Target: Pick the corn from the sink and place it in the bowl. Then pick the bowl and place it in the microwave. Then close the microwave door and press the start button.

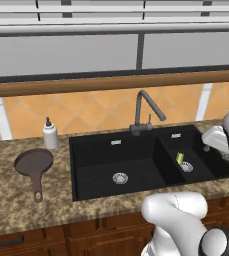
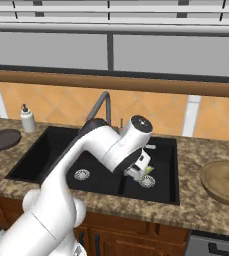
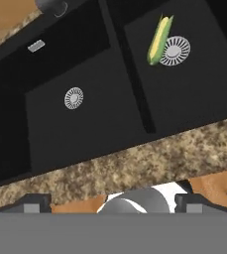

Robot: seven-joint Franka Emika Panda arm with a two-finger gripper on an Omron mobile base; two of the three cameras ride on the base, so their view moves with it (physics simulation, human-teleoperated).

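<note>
Nearest you, the fingers (image 3: 113, 202) stand wide apart at the bottom of the hand view, holding nothing, above the speckled worktop (image 3: 149, 161) edge. The arm (image 2: 93, 152) bends over the sink (image 2: 46, 150), hand angled down at centre frame in the right base view. Beyond, the corn (image 3: 159, 38) lies in the smaller basin, upper right of the hand view, touching the round steel drain (image 3: 177, 50); its long axis runs diagonally, green end toward the lower left. A tan bowl (image 2: 225, 181) sits at right on the worktop.
</note>
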